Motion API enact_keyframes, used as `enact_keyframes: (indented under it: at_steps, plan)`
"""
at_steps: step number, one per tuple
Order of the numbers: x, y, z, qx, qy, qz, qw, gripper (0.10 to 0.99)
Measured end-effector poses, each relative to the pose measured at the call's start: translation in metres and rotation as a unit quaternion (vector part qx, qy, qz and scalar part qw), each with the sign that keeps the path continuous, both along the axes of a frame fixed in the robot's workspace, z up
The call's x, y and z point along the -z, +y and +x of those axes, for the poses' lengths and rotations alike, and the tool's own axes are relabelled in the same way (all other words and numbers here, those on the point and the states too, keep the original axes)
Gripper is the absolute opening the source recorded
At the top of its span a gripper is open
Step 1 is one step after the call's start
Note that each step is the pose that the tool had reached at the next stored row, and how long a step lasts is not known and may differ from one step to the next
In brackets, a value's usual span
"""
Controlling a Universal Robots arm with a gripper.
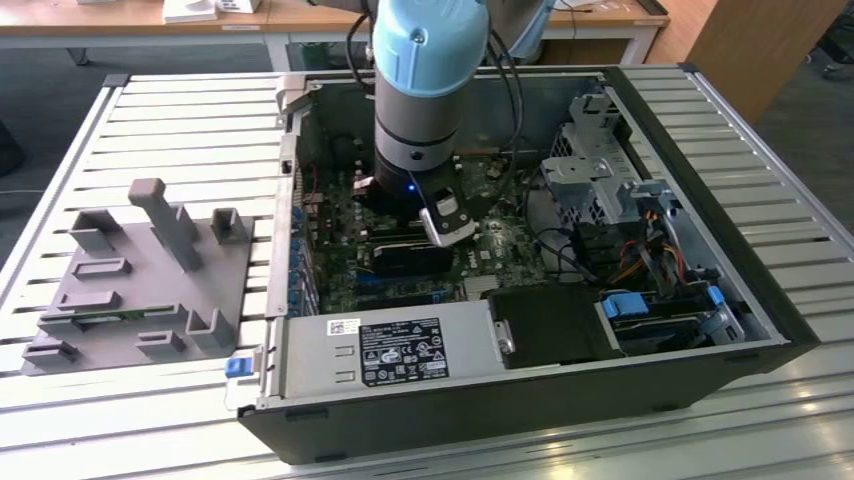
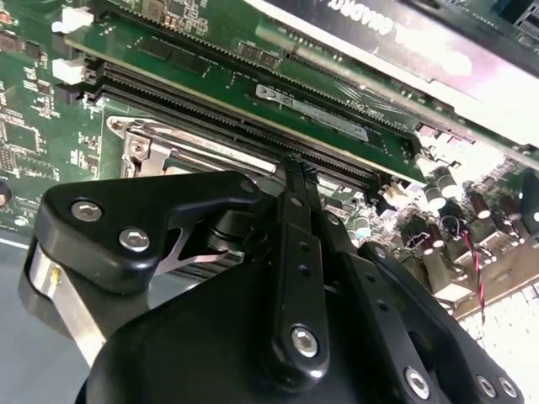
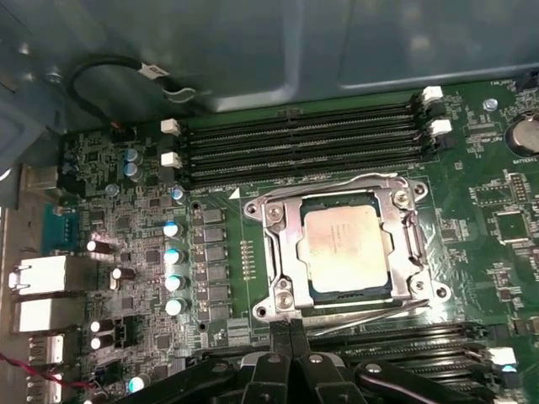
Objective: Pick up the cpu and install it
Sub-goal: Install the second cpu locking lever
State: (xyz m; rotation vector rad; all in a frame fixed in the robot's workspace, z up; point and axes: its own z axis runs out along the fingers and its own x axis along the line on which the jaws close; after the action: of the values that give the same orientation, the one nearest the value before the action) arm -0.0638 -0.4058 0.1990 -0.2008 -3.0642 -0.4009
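Already the cpu (image 3: 347,248) sits in the socket (image 3: 286,244), and the pincer (image 3: 290,332) beside it is closed and holds nothing.

From my station I can make out no wording for certain. In the exterior view, the power supply (image 1: 387,350) carries a black label (image 1: 400,352) crowded with small symbols and fine print, with a smaller sticker (image 1: 343,325) beside it. In the second wrist view, pale lettering runs upside down along a black module (image 2: 396,29), and a memory stick (image 2: 253,84) bears a printed strip. In the first wrist view, the cpu (image 3: 347,244) has only faint marks on its plate.
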Motion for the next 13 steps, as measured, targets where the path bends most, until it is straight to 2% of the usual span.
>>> enact_keyframes:
  at_steps: [4,7,10,13]
  plan:
    - [0.0020,-0.0041,-0.0039,0.000,-0.0004,0.0128,0.9999,0.106]
    - [0.0037,-0.0046,-0.0066,0.000,-0.0006,0.0218,0.9998,0.106]
    - [0.0055,-0.0046,-0.0076,0.000,-0.0007,0.0345,0.9994,0.106]
    - [0.0090,-0.0046,-0.0085,0.000,-0.0007,0.0400,0.9992,0.106]
